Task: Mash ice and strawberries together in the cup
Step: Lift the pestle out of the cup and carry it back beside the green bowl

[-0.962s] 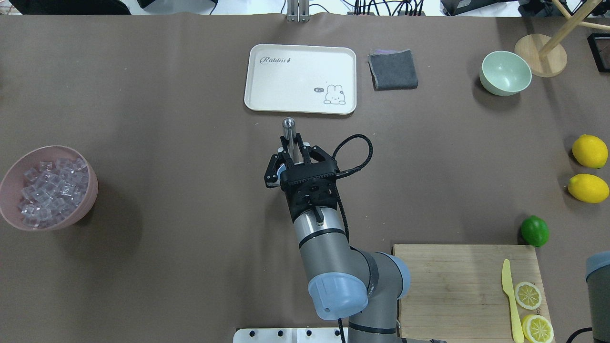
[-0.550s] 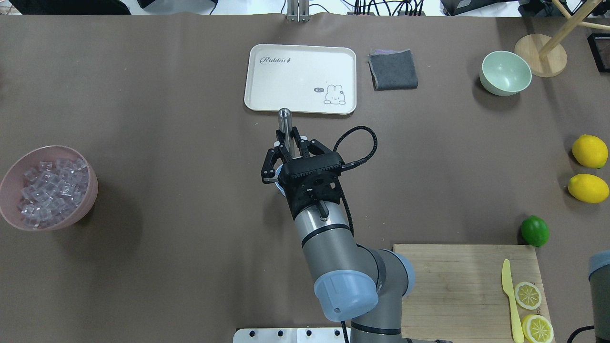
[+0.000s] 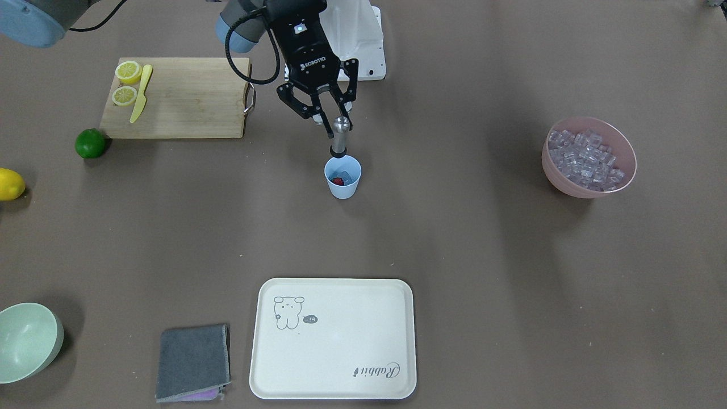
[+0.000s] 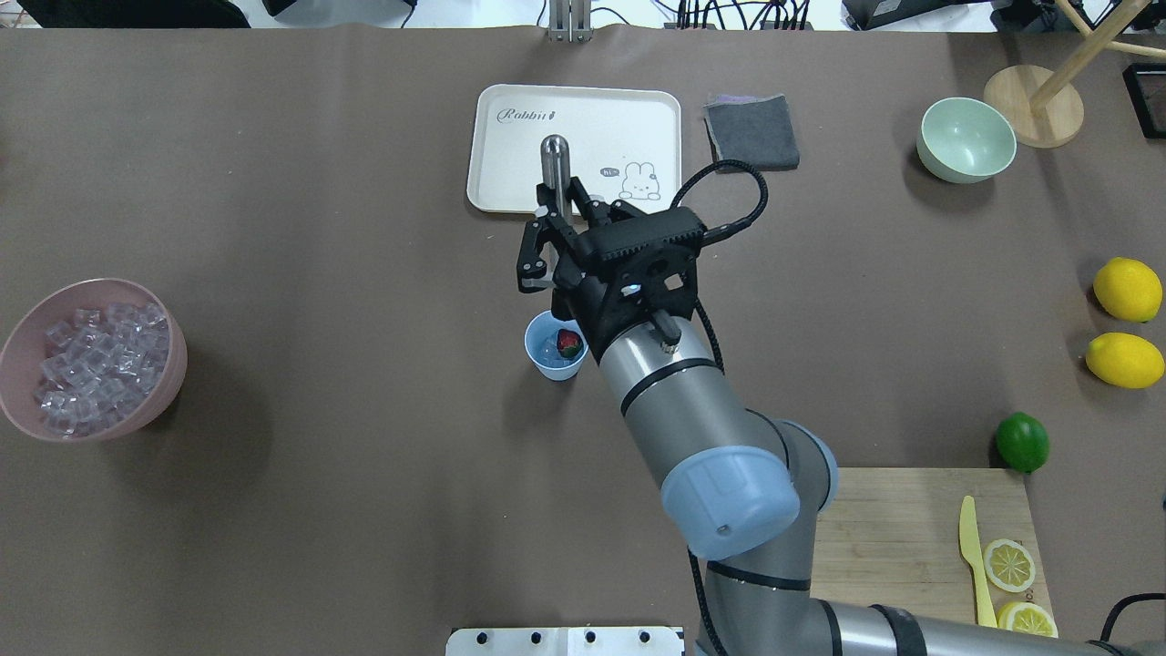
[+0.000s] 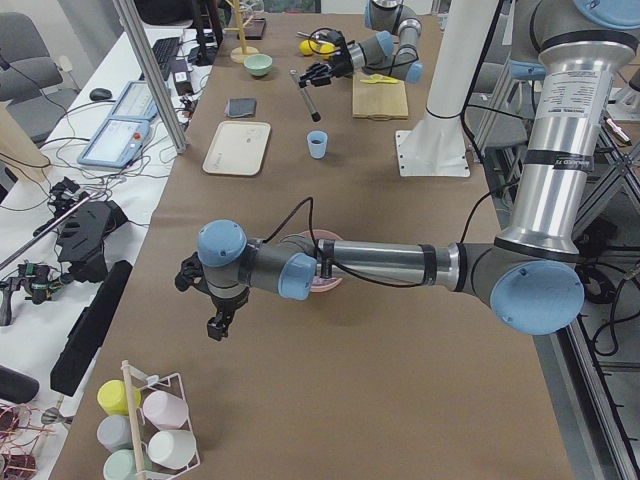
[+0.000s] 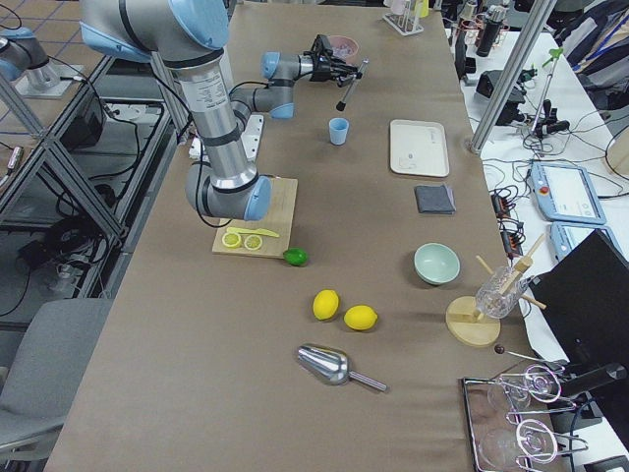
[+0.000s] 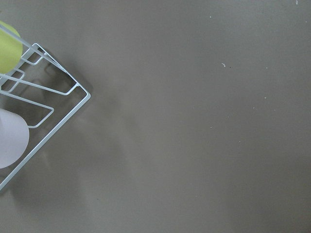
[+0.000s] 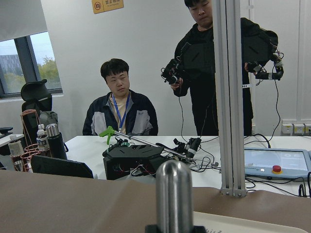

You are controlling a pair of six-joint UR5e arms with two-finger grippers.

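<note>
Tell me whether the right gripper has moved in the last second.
Yes. The right gripper rose; in the top view its muddler now overlaps the tray, and the cup is uncovered.

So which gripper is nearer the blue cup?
Right. The right gripper, holding a metal muddler, hangs above the cup; the left gripper is far off at the table's end, past the pink bowl.
</note>
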